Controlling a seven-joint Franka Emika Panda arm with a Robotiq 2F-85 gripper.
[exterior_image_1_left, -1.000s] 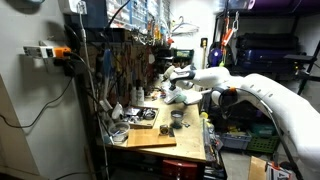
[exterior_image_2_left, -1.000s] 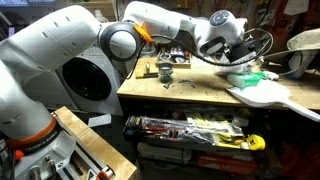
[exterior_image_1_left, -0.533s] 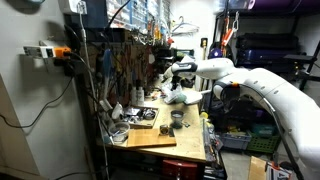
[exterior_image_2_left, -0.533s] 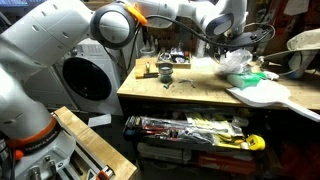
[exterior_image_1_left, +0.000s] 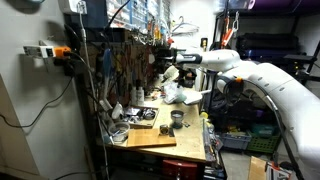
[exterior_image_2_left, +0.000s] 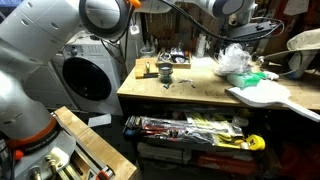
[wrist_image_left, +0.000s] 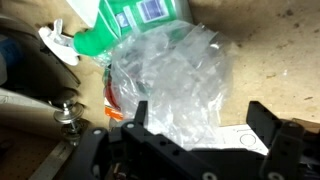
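Observation:
My gripper (wrist_image_left: 200, 115) is open and empty, its two black fingers spread above a crumpled clear plastic bag (wrist_image_left: 165, 75) that lies on the wooden workbench. In both exterior views the gripper (exterior_image_1_left: 167, 55) hangs well above the bag (exterior_image_1_left: 178, 95) (exterior_image_2_left: 236, 60), not touching it. In both exterior views much of the arm shows. A green spray bottle (wrist_image_left: 130, 18) with a white trigger lies just beyond the bag, partly under it.
A workbench (exterior_image_2_left: 190, 88) carries a small dark cup (exterior_image_2_left: 165, 70) (exterior_image_1_left: 176, 117) and a white dustpan (exterior_image_2_left: 265, 95). A tool drawer (exterior_image_2_left: 190, 130) stands open below. A pegboard of tools (exterior_image_1_left: 120, 60) lines the wall. A washing machine (exterior_image_2_left: 95, 75) stands beside the bench.
The arm has moved across and turned, well above the plastic bag. The bag stays on the bench. The gripper stays open.

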